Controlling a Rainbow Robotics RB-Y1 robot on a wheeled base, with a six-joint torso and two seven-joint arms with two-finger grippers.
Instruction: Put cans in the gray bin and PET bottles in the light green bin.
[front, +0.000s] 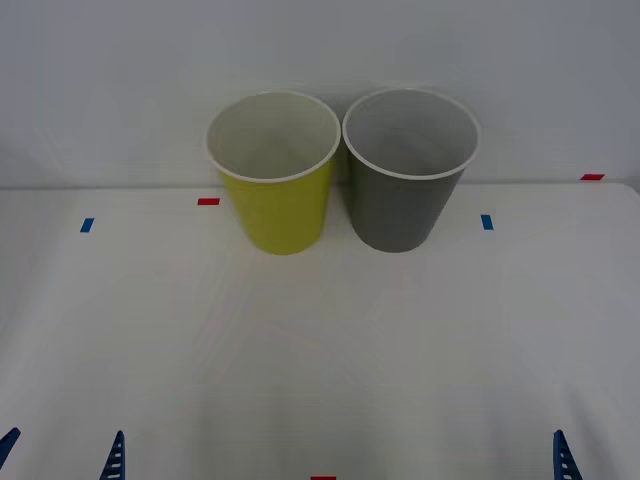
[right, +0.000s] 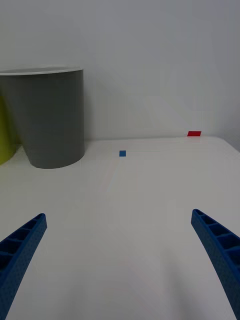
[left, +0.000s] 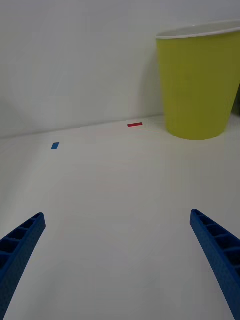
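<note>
Both the left gripper and right gripper hover wide open and empty well above the white counter, the light green bin and gray bin standing side by side ahead of the jaws, no can or bottle visible to sort.

Left end effector low at near left edge of front view, two blue ribbed fingers spread wide, nothing between them. Right end effector low at near right, fingers likewise spread wide and holding nothing. Both hang well above the worktop.
</note>
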